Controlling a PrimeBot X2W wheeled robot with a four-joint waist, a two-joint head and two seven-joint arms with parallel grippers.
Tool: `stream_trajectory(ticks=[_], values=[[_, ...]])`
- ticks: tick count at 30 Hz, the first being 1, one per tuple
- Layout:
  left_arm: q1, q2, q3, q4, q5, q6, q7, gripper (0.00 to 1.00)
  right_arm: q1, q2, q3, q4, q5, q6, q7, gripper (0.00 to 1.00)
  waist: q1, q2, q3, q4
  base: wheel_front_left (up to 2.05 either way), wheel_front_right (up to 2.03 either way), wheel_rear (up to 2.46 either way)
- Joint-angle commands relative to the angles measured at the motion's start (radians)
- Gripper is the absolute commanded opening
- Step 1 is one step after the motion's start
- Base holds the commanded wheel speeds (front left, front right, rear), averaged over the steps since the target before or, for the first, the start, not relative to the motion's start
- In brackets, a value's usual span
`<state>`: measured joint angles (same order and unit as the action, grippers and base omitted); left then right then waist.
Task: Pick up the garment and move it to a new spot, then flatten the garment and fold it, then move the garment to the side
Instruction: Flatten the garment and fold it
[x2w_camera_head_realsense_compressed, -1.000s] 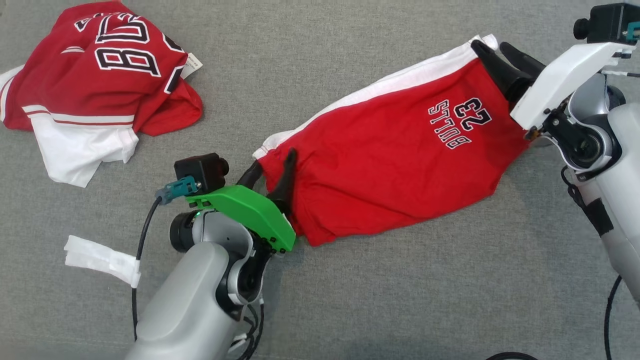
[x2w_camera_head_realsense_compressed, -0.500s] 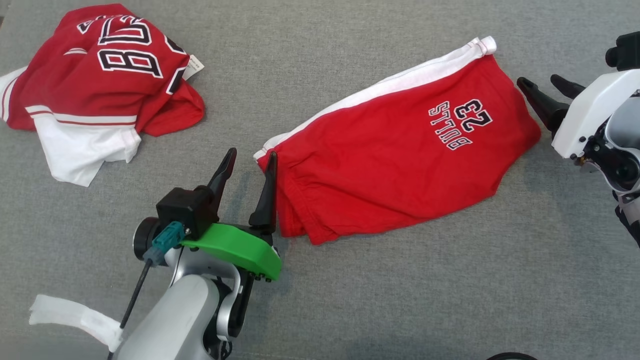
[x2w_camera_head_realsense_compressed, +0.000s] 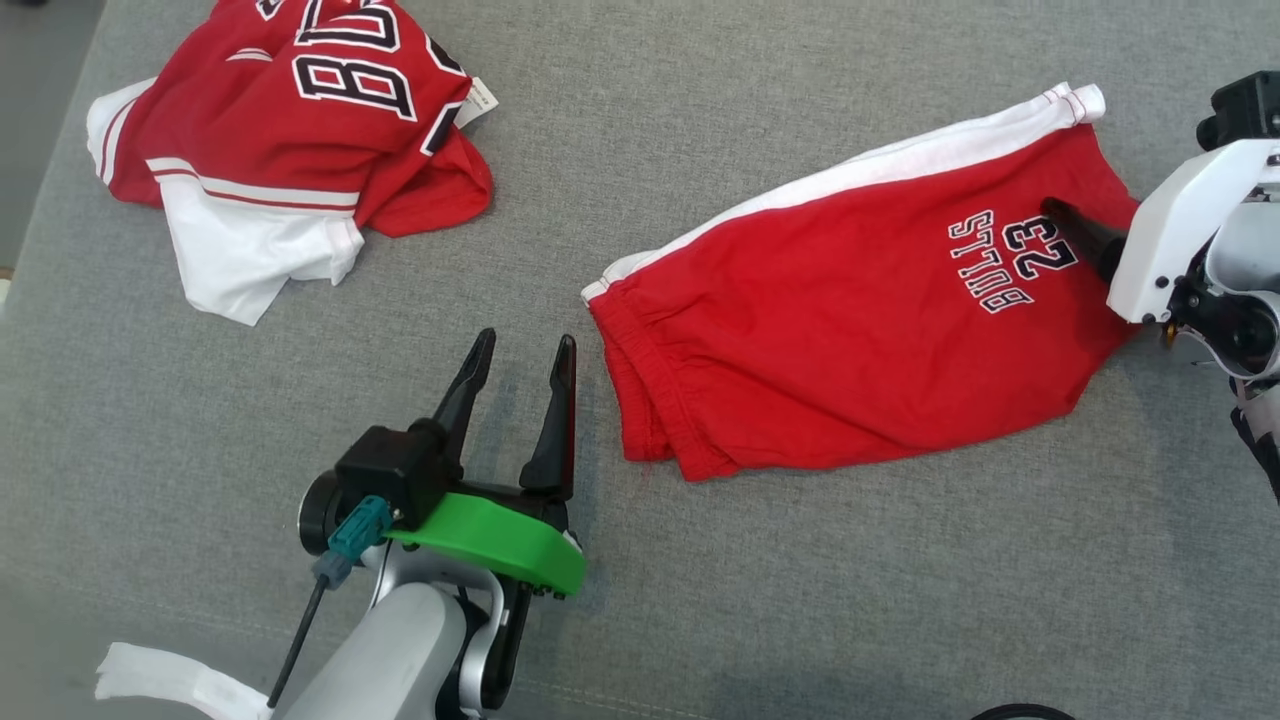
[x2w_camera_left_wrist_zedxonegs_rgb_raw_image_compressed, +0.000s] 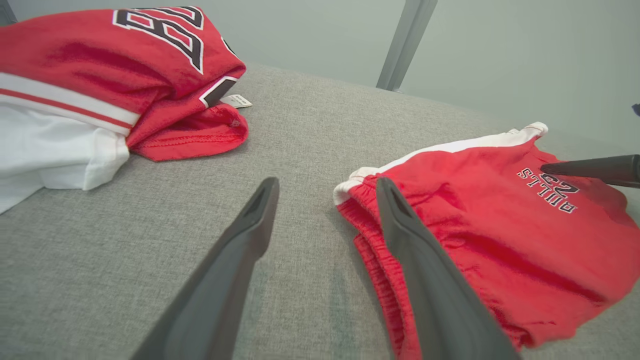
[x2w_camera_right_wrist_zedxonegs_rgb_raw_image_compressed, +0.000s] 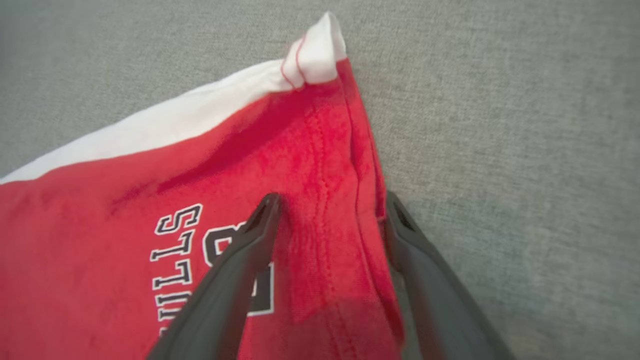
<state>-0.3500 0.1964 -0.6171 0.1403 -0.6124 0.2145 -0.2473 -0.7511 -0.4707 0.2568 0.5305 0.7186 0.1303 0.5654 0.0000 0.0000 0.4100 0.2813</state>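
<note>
Shorts (x2w_camera_head_realsense_compressed: 850, 330) lie folded flat, waistband (x2w_camera_head_realsense_compressed: 640, 400) just right of the left pincer (x2w_camera_head_realsense_compressed: 527, 340), which stands wide open and empty. Right pincer (x2w_camera_right_wrist_zedxonegs_rgb_raw_image_compressed: 332, 200), equally wide and empty, straddles the leg hem (x2w_camera_right_wrist_zedxonegs_rgb_raw_image_compressed: 360, 165), likely placed to grip it for the move aside.

My left pincer (x2w_camera_head_realsense_compressed: 527, 340) has two long dark fingers that get thin at the tips. Behind them is a bright green plate (x2w_camera_head_realsense_compressed: 490, 540) with tiny dark screws (x2w_camera_head_realsense_compressed: 545, 590) along its edge. My left camera box (x2w_camera_head_realsense_compressed: 395, 470) is small and black. It has a blue-green plug (x2w_camera_head_realsense_compressed: 352, 528) and a thin black cable (x2w_camera_head_realsense_compressed: 295, 645). My left arm (x2w_camera_head_realsense_compressed: 390, 660) is smooth and grey. My right pincer (x2w_camera_right_wrist_zedxonegs_rgb_raw_image_compressed: 332, 197) has the same dark fingers, but behind it is a white plate (x2w_camera_head_realsense_compressed: 1175, 235) with little dark screws. My right camera box (x2w_camera_head_realsense_compressed: 1240, 105) is black too, and below it is a round grey joint (x2w_camera_head_realsense_compressed: 1240, 325).
</note>
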Motion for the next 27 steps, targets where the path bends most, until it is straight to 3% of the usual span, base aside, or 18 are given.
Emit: stream_trajectory(ticks=[1, 7, 14, 22, 27], values=[[0.016, -0.004, 0.003, 0.013, 0.012, -0.013, -0.008, 1.0, 0.027, 0.028, 0.02, 0.015, -0.008, 0.001, 0.032, 0.0, 0.0, 0.0, -0.015, 0.003, 0.0, 0.0, 0.0], [0.058, 0.019, 0.014, 0.049, 0.026, -0.052, -0.016, 1.0, 0.058, 0.061, -0.006, 0.024, 0.009, 0.0, 0.055, 0.0, 0.0, 0.0, -0.083, -0.051, 0.0, 0.0, 0.0], [0.161, 0.077, 0.045, 0.063, 0.04, -0.09, -0.019, 1.0, 0.144, 0.134, -0.122, 0.045, 0.113, 0.0, 0.044, 0.0, 0.0, 0.0, -0.218, -0.152, 0.0, 0.0, 0.0], [0.257, 0.119, 0.073, 0.036, 0.079, -0.115, -0.018, 1.0, 0.229, 0.113, -0.277, 0.088, 0.135, 0.0, 0.031, 0.0, 0.0, 0.0, -0.255, -0.218, 0.0, 0.0, 0.0], [0.283, 0.092, 0.088, 0.033, 0.092, -0.106, -0.018, 1.0, 0.257, 0.054, -0.417, 0.183, 0.066, 0.0, -0.02, 0.0, 0.0, 0.0, -0.25, -0.221, 0.0, 0.0, 0.0]])
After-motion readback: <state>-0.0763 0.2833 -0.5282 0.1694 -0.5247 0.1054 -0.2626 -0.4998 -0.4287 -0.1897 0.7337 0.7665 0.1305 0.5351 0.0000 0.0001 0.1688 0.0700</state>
